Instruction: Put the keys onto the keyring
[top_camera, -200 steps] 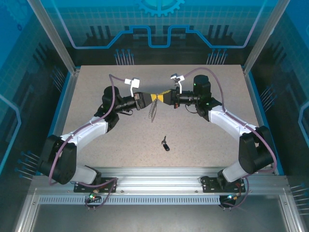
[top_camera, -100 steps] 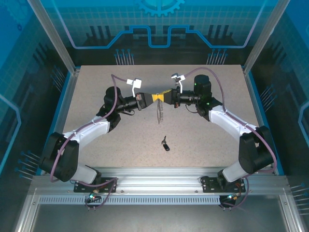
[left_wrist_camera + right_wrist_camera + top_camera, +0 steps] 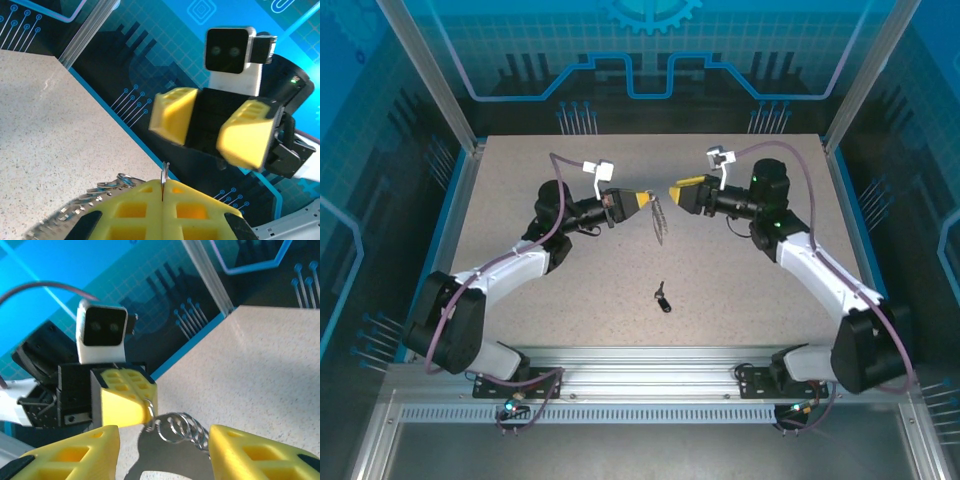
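Keyring (image 3: 661, 217) hangs clamped in our left gripper (image 3: 646, 199) mid-frame, right gripper (image 3: 674, 192) spread apart; we should bring right squarely over key (image 3: 662, 296) below.

Speckled beige table (image 3: 740, 290), blue circuit-patterned walls (image 3: 520, 50), aluminium rail (image 3: 640, 360) at near edge.

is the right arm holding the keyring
No, the right gripper stands open, clear of the keyring pinched in the left gripper.
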